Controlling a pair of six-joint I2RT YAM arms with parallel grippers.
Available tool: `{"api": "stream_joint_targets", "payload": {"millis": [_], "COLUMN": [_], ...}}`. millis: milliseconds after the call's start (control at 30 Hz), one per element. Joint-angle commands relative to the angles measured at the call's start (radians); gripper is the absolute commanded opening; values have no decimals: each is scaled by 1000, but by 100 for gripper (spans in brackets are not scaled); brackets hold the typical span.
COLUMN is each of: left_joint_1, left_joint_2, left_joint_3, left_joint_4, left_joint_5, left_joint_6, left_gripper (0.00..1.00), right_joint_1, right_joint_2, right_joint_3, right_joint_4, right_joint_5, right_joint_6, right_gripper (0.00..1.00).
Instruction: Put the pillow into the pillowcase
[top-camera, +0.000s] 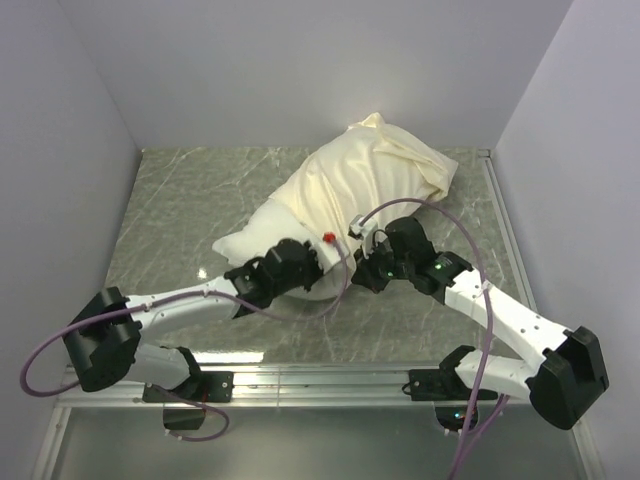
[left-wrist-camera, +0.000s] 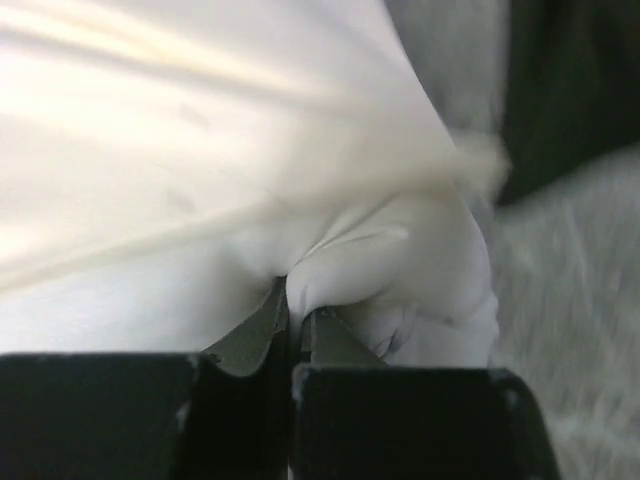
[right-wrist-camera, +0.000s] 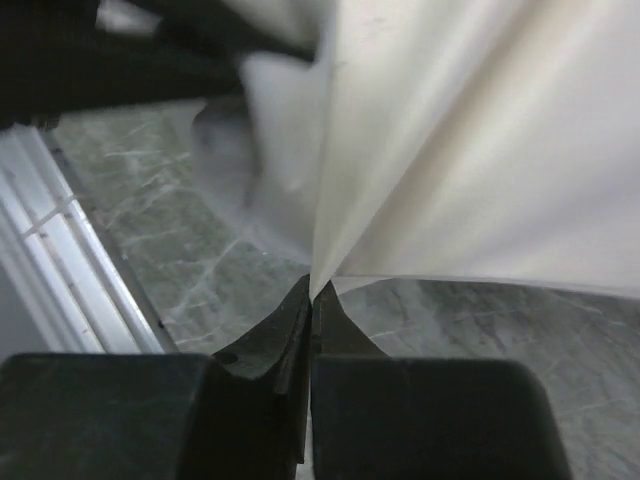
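Left tool — pinching pillow | right tool — pinching pillowcase edge

I'm counting one pillow, plump and white, and one pillowcase, cream and wrinkled. Two robot arms are showing, the left arm and the right arm. Each is carrying one gripper, so that's two: the left gripper and the right gripper. Each gripper is showing two dark fingers, making four in all. One grey marbled table is lying under everything, with one metal rail running along its near edge. One small red spot is sitting by the left wrist. Lengths of purple cable are trailing off both arms; how many separate pieces, I cannot tell.
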Motion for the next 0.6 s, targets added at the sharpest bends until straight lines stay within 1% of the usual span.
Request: {"api": "stream_joint_targets", "payload": {"millis": [0,33,100,133,167,233,300,367,400,467,500,533,567], "left_joint_1": [72,80,80,77,74,42,37,37,37,34,31,32,40], "left_joint_2": [19,31,80,98,120,178,192,183,151,96,30,-5,-38], "left_joint_3": [229,262,336,347,357,368,350,332,313,293,275,275,282], "left_joint_4": [125,113,68,65,53,22,10,-21,-34,-102,-129,-160,-273], "left_joint_5": [-10,-13,-11,-1,-2,-30,-45,-48,-26,10,22,19,10], "left_joint_6": [-147,-206,-279,-354,-389,-457,-509,-512,-499,-465,-434,-428,-428], "left_gripper": [0,0,0,0,0,0,0,1,18,37,64,74,82], "right_joint_1": [14,16,16,14,14,5,-41,-85,-95,-124,-134,-150,-170], "right_joint_2": [-54,-68,-73,-67,-59,-47,-41,-19,-15,-22,-25,-21,-15], "right_joint_3": [76,82,96,114,127,140,131,130,128,105,98,101,113], "right_joint_4": [-119,-123,-139,-142,-143,-151,-165,-208,-256,-290,-315,-327,-362], "right_joint_5": [-282,-315,-413,-437,-447,-419,-411,-417,-405,-316,-273,-221,-201], "right_joint_6": [23,24,41,53,53,23,3,-49,-75,-152,-178,-230,-272], "right_gripper": [0,0,0,0,0,0,0,0,0,0,0,0,0]}}
